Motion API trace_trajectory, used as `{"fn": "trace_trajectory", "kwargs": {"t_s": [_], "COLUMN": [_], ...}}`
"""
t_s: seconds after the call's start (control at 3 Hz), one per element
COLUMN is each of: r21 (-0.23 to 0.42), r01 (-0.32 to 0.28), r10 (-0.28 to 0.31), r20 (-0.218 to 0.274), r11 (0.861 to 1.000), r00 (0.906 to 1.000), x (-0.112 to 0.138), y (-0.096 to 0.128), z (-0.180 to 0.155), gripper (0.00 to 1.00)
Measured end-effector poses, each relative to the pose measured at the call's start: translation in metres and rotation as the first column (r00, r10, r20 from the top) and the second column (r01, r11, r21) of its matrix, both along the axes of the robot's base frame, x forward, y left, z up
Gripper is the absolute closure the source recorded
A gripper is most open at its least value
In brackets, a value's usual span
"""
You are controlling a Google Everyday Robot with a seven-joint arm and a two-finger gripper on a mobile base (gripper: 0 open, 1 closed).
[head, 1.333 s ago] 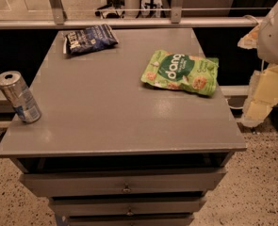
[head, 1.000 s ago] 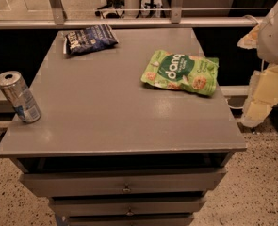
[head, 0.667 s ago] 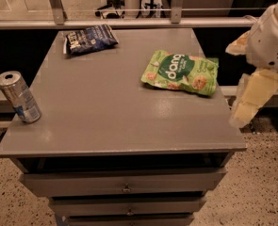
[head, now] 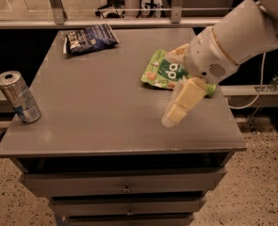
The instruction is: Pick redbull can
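Grey desk (head: 105, 112) with drawers carries the redbull can (head: 19, 97) upright at its left edge, its label unreadable. A dark snack bag (head: 89, 38) lies at upper left. Right of centre, the pincer (head: 170, 88) hangs spread wide, holding nothing, before a green bag (head: 163, 72) with half-hidden white letters.
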State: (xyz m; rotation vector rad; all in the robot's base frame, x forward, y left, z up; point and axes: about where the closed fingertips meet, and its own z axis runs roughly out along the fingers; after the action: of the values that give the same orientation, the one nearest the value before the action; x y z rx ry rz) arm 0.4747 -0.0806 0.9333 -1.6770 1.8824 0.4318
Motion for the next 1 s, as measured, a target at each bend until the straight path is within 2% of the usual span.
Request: {"fn": "trace_trajectory", "kwargs": {"t_s": [0.33, 0.67, 1.0], "r21": [0.21, 0.204, 0.235], "r01": [-0.082, -0.082, -0.092], "r10": [0.077, 0.076, 0.084], "r20": [0.035, 0.034, 0.044], "r11": [0.974, 0.976, 0.968], "r00": [0.9965, 0.9965, 0.9955], "x": [0.003, 0.003, 0.009], "y": [0.084, 0.082, 0.095], "z": [0.017, 0.016, 0.018], "gripper": [0.0, 0.0, 0.0]}}
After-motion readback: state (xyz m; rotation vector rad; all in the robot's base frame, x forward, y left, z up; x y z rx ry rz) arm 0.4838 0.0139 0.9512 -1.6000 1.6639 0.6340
